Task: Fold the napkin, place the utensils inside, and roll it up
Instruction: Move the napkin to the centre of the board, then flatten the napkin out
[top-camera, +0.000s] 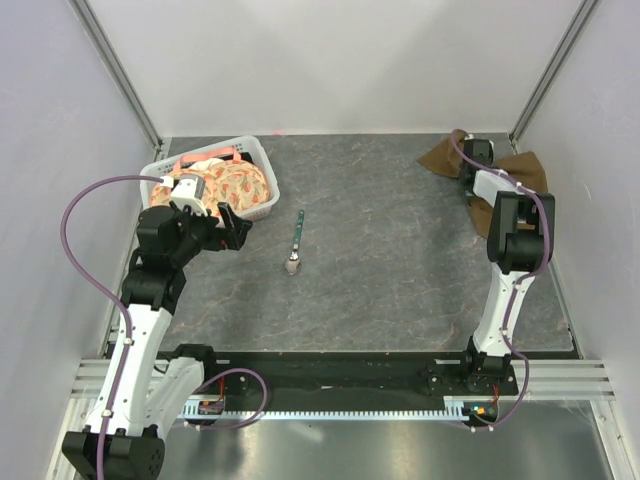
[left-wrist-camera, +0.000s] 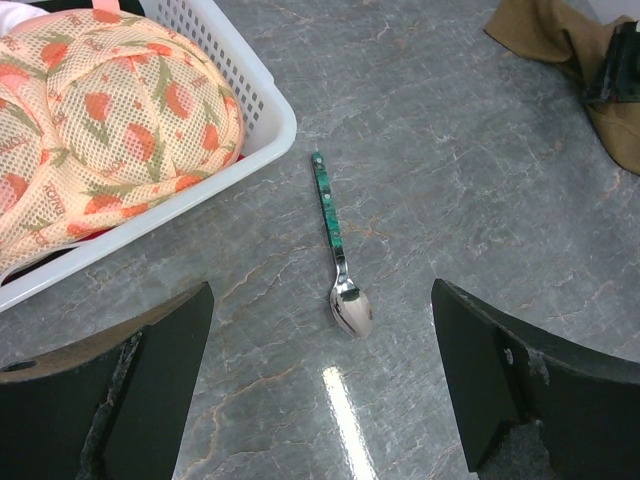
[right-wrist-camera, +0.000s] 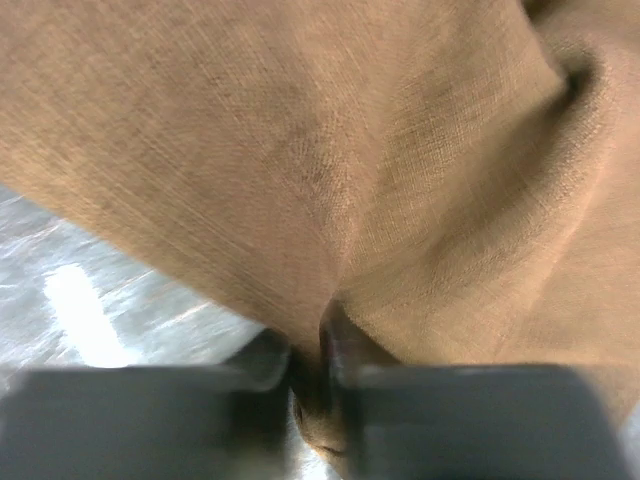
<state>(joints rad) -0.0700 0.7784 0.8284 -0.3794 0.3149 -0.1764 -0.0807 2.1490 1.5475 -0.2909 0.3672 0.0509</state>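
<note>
The brown napkin (top-camera: 526, 172) lies bunched in the far right corner of the table, also seen in the left wrist view (left-wrist-camera: 545, 35). My right gripper (top-camera: 468, 172) is down on it. In the right wrist view, the napkin (right-wrist-camera: 300, 150) fills the frame and the right gripper (right-wrist-camera: 310, 342) has a fold of cloth pinched between its nearly closed jaws. The teal-handled utensil (top-camera: 297, 243) lies on the table's middle left, spoon head toward me (left-wrist-camera: 335, 245). My left gripper (top-camera: 232, 225) hovers near it, open and empty (left-wrist-camera: 321, 290).
A white plastic basket (top-camera: 262, 205) stands at the far left and holds a soft orange-patterned fabric bag. The left wrist view shows the basket rim (left-wrist-camera: 280, 130) and bag (left-wrist-camera: 130, 110) just left of the utensil. Walls enclose the table on three sides.
</note>
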